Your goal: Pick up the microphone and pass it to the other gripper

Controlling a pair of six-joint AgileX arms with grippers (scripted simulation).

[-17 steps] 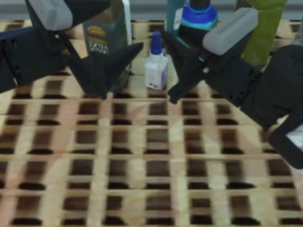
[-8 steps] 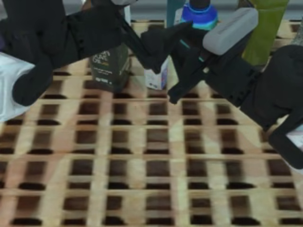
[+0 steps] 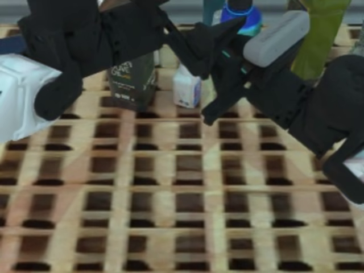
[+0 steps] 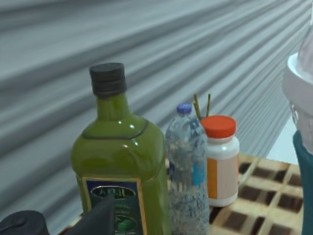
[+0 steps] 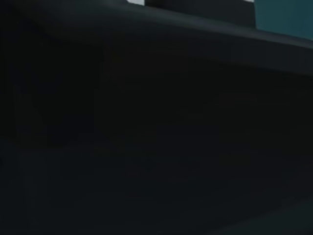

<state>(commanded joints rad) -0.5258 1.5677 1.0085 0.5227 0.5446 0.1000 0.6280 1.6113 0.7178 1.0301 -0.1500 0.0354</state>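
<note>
The microphone shows at the edge of the left wrist view, with a pale rounded head (image 4: pixel 299 85) above a teal handle (image 4: pixel 304 188). From above only teal slivers of the microphone (image 3: pixel 227 54) show between black fingers. My right gripper (image 3: pixel 224 74), with a grey piece on its housing, is held at the back centre and seems shut on the microphone. Its lower finger points down toward the table. The other gripper, my left gripper (image 3: pixel 205 48), reaches in from the left and overlaps the right one's upper finger. It looks open, with one finger (image 4: pixel 98 218) in view. The right wrist view is dark.
A white glue bottle (image 3: pixel 186 88) and a dark carton (image 3: pixel 132 79) stand beneath the left arm. A blue bottle (image 3: pixel 242 14) and a green bottle (image 3: pixel 321 28) stand at the back. An olive-oil bottle (image 4: pixel 120 166), a water bottle (image 4: pixel 188 171) and an orange-capped jar (image 4: pixel 221 161) are also there.
My left arm has swung in from the far left and its gripper now sits against the right gripper, covering the glue bottle's cap. The right arm has stayed still.
</note>
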